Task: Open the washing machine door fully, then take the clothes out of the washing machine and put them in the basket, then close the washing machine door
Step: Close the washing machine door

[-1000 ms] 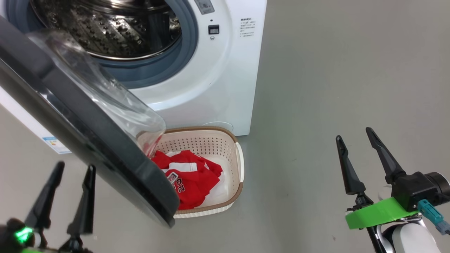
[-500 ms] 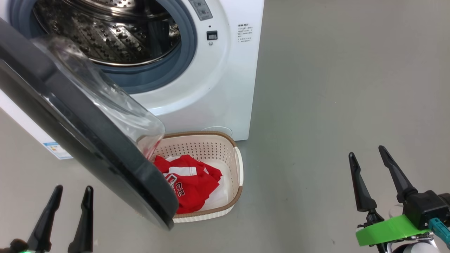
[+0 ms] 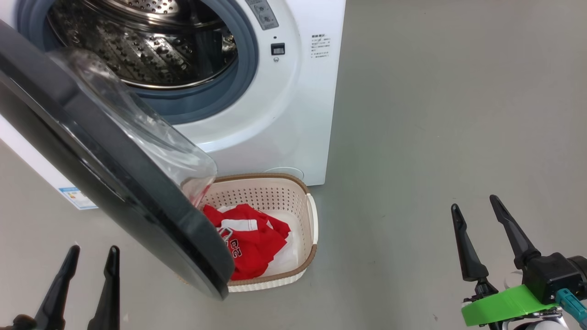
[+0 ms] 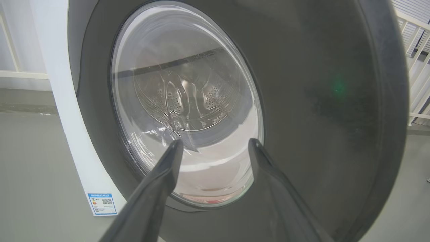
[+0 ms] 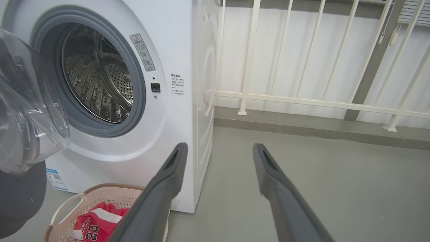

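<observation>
The white washing machine [image 3: 284, 114] stands at the upper left with its steel drum [image 3: 146, 50] showing bare metal. The washing machine door [image 3: 91, 151] hangs open, and its clear bowl window [image 3: 146, 137] reaches over the left part of the basket [image 3: 311, 215]. Red clothes [image 3: 250, 243] with white bands lie in the basket. My left gripper [image 3: 93, 251] is open at the lower left, in front of the door's outer face [image 4: 319, 101]. Out on the floor to the right of the basket, my right gripper [image 3: 473, 203] is also open. Both are empty.
The basket [image 5: 100, 190] sits on grey floor against the machine's front. Open floor [image 3: 435, 114] stretches to the right of the machine. A white railing [image 5: 302, 101] runs along the wall behind. A blue label sticker [image 4: 102, 203] marks the machine's lower corner.
Both grippers have dropped toward the bottom of the head view, and the whole picture has shifted a little, so the camera moved. Door, basket and clothes stand as before.
</observation>
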{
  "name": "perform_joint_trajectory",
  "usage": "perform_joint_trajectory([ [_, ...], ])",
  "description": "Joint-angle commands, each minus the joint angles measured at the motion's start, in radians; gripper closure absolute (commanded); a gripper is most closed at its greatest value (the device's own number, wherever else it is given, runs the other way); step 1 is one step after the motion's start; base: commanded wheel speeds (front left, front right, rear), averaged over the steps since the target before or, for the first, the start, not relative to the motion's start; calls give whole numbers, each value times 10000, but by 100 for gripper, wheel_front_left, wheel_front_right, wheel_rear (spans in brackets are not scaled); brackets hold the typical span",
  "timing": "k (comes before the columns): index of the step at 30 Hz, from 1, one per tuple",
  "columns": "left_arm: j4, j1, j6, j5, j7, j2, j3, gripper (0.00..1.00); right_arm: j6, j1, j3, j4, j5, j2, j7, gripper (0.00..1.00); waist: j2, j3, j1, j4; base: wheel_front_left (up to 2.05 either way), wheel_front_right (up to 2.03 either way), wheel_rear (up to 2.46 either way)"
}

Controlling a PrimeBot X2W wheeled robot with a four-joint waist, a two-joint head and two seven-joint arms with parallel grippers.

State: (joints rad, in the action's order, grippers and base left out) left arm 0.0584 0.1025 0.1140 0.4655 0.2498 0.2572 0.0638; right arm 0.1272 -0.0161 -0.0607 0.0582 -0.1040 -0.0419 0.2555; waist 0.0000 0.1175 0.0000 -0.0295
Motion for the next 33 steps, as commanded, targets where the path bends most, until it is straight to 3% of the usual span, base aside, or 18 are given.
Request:
perform_joint_trajectory([
  [1, 199, -273, 32, -72, 119, 137, 441, 0, 35, 96, 236, -289, 6, -83, 63, 0, 0, 9, 0, -1, 0, 0, 0],
  [21, 139, -398, 125, -37, 120, -38, 458, 0, 35, 168, 325, -203, -3, -83, 63, 0, 0, -47, 0, -4, 0, 0, 0],
  [22, 134, -405, 128, 44, 120, -73, 453, 53, 35, 166, 336, -199, -10, -83, 63, 0, 0, -48, 0, -6, 0, 0, 0],
  [23, 148, -419, 130, 98, 120, -88, 457, 81, 35, 160, 348, -193, -20, -83, 63, 0, 0, -48, 0, -6, 0, 0, 0],
  [24, 160, -427, 131, 118, 120, -80, 458, 100, 35, 154, 359, -187, -27, -83, 63, 0, 0, -44, 0, -3, 0, 0, 0],
  [29, 467, -686, 79, 1437, -111, -604, 775, 100, 35, 155, 393, -157, -79, -83, 63, 0, 0, 4, 0, 16, 0, 0, 0],
  [33, 1243, -1024, 124, 4178, -880, -1234, 1039, 100, 35, 203, 396, -152, -94, -83, 63, 0, 0, 100, 0, 54, 0, 0, 0],
])
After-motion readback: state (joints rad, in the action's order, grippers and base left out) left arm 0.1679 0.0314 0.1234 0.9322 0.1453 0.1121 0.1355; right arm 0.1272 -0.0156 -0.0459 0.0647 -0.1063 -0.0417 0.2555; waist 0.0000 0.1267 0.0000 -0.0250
